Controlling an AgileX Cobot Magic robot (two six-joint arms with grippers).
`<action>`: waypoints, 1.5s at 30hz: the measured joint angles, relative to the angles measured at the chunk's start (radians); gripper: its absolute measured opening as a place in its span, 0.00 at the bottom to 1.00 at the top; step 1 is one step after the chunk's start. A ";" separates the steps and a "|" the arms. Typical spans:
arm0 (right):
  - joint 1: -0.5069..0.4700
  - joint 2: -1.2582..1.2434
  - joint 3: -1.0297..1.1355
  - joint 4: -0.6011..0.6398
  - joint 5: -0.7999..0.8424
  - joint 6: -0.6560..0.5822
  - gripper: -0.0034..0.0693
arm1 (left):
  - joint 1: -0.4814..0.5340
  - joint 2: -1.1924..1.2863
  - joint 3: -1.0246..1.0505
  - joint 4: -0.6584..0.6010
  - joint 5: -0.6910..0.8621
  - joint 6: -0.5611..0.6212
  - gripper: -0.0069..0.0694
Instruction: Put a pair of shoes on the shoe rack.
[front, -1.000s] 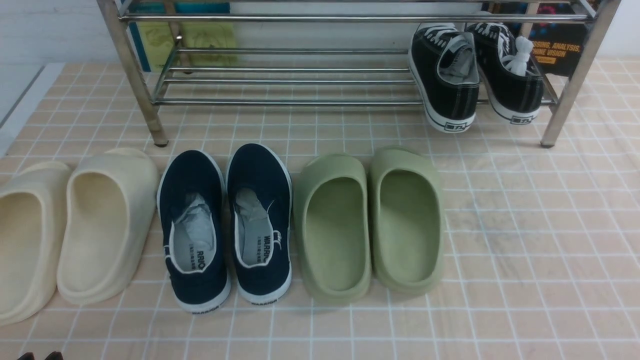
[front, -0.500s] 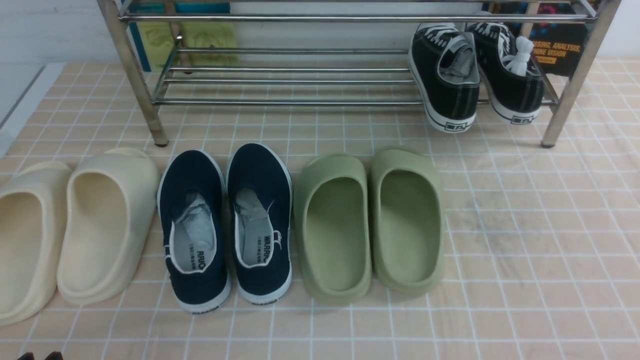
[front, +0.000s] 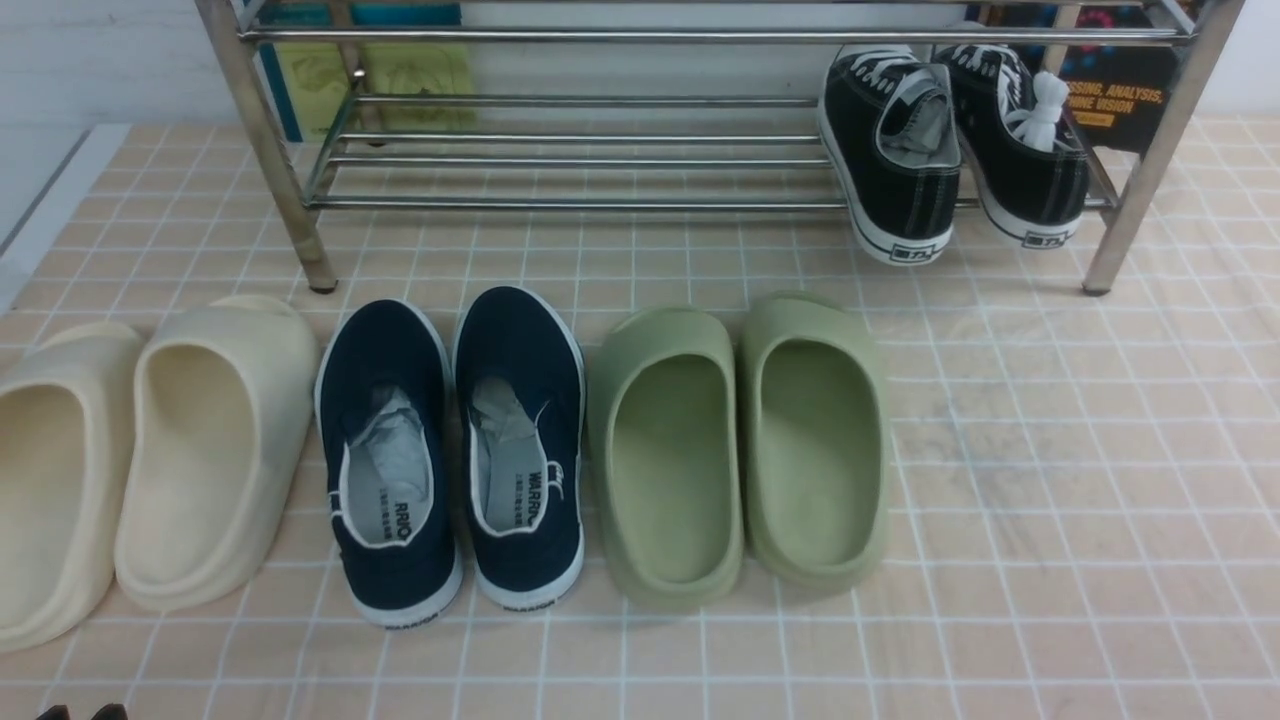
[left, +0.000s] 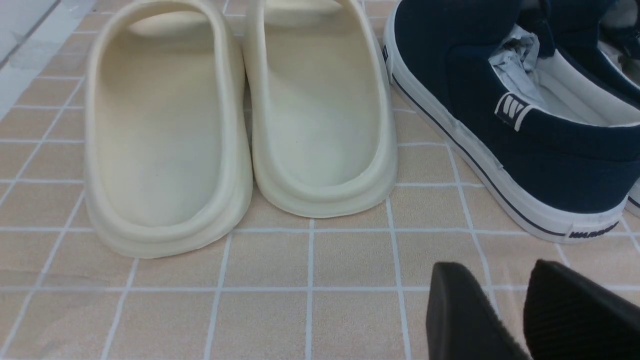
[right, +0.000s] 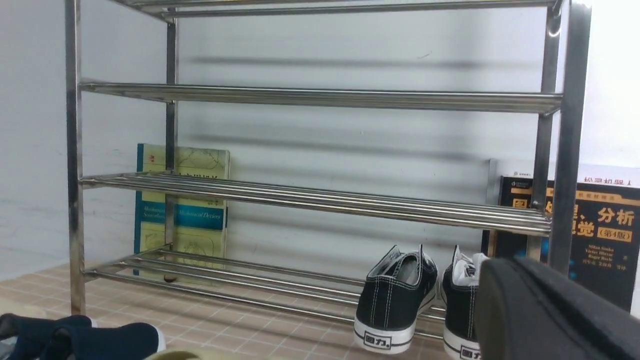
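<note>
Nothing has visibly shifted: both black sneakers (front: 905, 160) remain on the rack's (front: 580, 205) lowest shelf, so the task looks finished. Right gripper (right: 492, 295) closed, empty; left gripper (left: 492, 280) slightly parted.

So you've got two claws, left (left: 495, 267) and right (right: 505, 265). Out ahead of your left one: two cream clogs (front: 215, 450), two navy slip-ons (front: 385, 460), two green clogs (front: 665, 460), two black sneakers (front: 890, 150), one four-shelf rack (front: 700, 38) and at least two books (right: 182, 215).
</note>
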 joint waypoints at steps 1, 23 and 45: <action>0.000 0.000 0.000 -0.001 0.002 0.000 0.07 | 0.000 0.000 0.000 0.000 0.000 0.000 0.41; -0.149 -0.002 0.000 0.281 0.630 -0.181 0.07 | 0.000 0.000 0.000 0.000 0.000 0.000 0.41; -0.248 -0.002 -0.008 0.282 0.681 -0.154 0.07 | 0.000 0.000 0.000 0.000 0.000 0.000 0.41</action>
